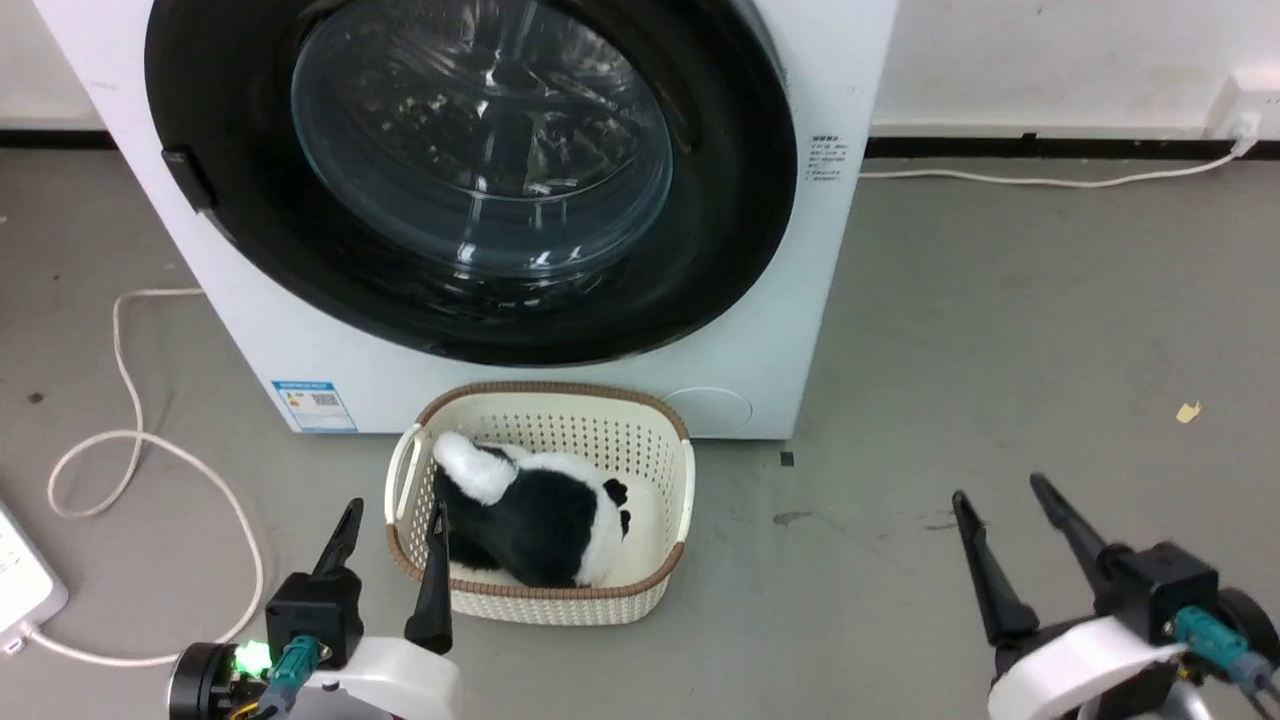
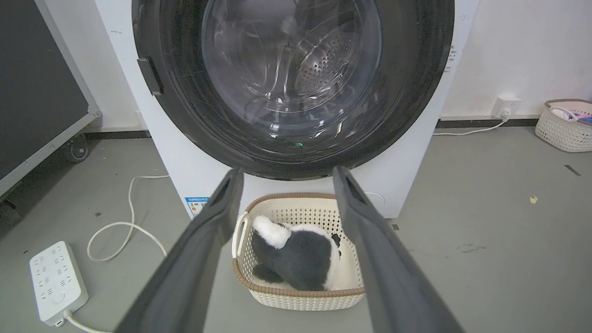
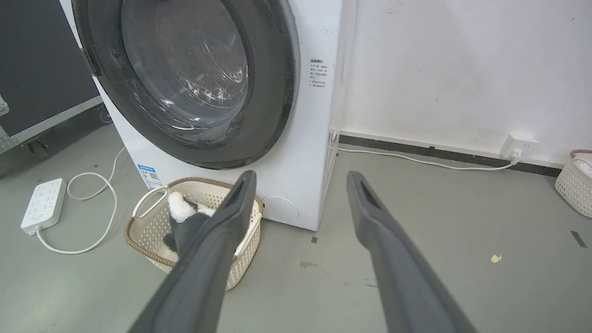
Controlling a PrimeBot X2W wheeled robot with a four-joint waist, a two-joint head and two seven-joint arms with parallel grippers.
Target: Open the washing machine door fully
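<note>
The washing machine door (image 1: 470, 170) sat flush in the front of the white washing machine (image 1: 790, 330), its glossy black rim circling the bulging clear window, through which the perforated steel drum showed. A small dark latch piece (image 1: 190, 178) sat on the rim's left side. The machine stood on the grey floor (image 1: 1000, 330) against the white wall.

Just in front of the machine, beneath the door, a cream perforated laundry basket (image 1: 672, 520) with a brown rim rested on the floor and held a black-and-white plush toy (image 1: 540, 510).

The left gripper (image 1: 395, 510) hovered low at the basket's left side with its fingers spread wide and nothing between them. In the left wrist view those fingers (image 2: 212, 217) framed the basket and the door's lower rim, well apart from the door. The right gripper (image 1: 1000, 490) hung over bare floor to the right of the machine, fingers likewise spread and empty.

A white cable (image 1: 130, 440) looped across the floor to the machine's left, running to a white power strip (image 2: 58, 280). A second basket (image 2: 564, 129) stood far off to the right by the wall.
</note>
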